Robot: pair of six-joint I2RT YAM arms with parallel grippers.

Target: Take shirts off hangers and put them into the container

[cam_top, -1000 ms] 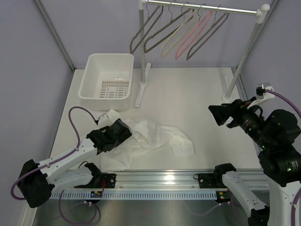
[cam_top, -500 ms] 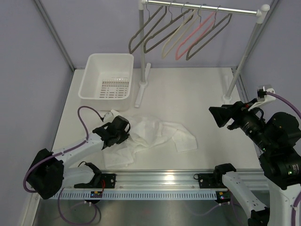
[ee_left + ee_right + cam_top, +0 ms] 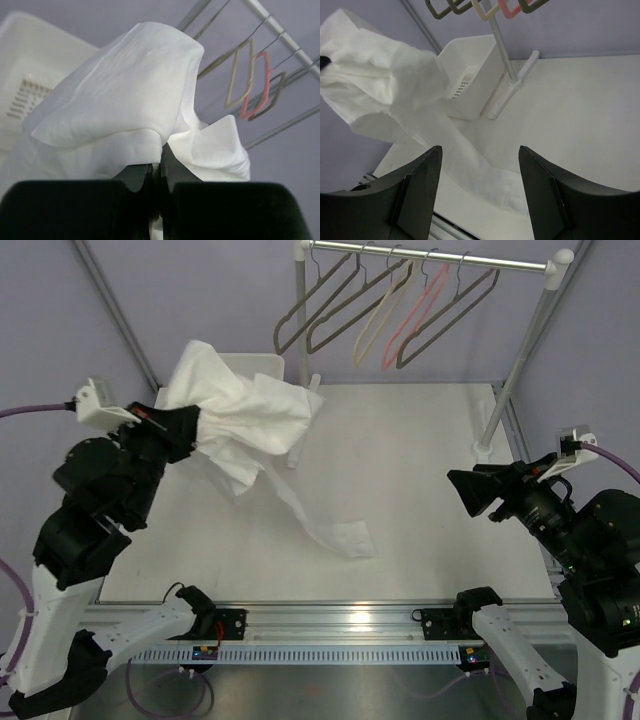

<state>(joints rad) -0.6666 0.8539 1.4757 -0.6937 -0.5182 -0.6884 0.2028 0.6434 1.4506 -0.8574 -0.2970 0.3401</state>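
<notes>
Top external, upper left: left gripper (image 3: 188, 428) held high off the table (image 3: 430, 460), jaws clenched on a bunch of the white shirt (image 3: 250, 415). Spreads rightward and downward from that grip, with one long tail hanging toward frame centre and reaching the table surface. Hides most of the container (image 3: 262, 361) behind it, leaving only a strip of far rim visible above the cloth. Just right of the bunched fabric, the rack's left post (image 3: 302, 330), its lower part covered by the shirt's edge. Along the top, the rail (image 3: 440, 257) with five bare hangers (image 3: 385, 310) in grey-brown, cream, pink and dark grey, above and to the right of the shirt, not touching it. Left wrist: fingers (image 3: 176, 173) pressed together with fabric pinched between them, cloth billowing over the tips, container at upper left, hangers at upper right. Right side of the top view: right gripper (image 3: 472, 490) hovering over the table, well apart from the shirt, jaws spread and grasping nothing. Right wrist: spread fingers (image 3: 417, 195) at the bottom edge, shirt at left in front of the container, post standing just beside the container's right wall.
</notes>
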